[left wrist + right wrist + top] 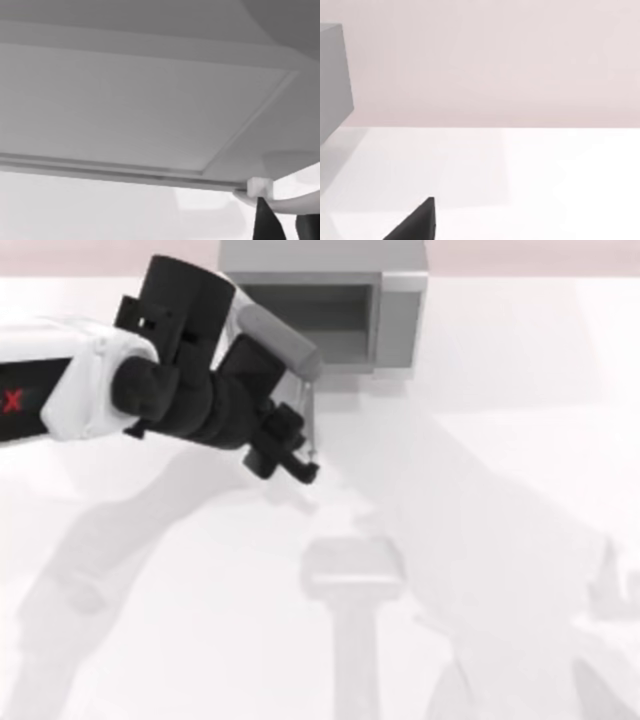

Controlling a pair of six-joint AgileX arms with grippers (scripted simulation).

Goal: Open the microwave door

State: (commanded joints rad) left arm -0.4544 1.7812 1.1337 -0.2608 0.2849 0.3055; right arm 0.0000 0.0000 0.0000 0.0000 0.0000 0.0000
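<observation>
Looking down from the top view, the microwave (330, 300) stands at the far edge of the white counter (520, 440), a little left of the middle. Its door (285, 340) is swung well out toward the left, so the dark cavity (320, 315) lies open to the front, and the narrow control panel (400, 325) sits at the cavity's right. My left arm (60, 390) reaches in from the counter's left side, and the left gripper (300, 455) is just in front of the door's free end, at the thin vertical handle (312, 420). The jaws look pinched on that handle, though the dark fingers crowd the bar and the contact itself is small. The right arm is not seen in this view; only pale shadows fall across the counter's near right part.

From the left wrist view, the door (125, 110) fills nearly the whole picture as a broad grey panel with a framed window, seen very close and at a slant. Two dark fingertips show at the edge, right against a pale curved bar (285, 202) and a small light block (260, 186) at the door's corner.

From the right wrist view, a grey corner of the microwave (332, 75) shows well apart across the bare counter (520, 170), with a pinkish wall (495, 60) behind. One dark finger tip of the right gripper (417, 222) pokes in; I cannot tell how its jaws stand.
</observation>
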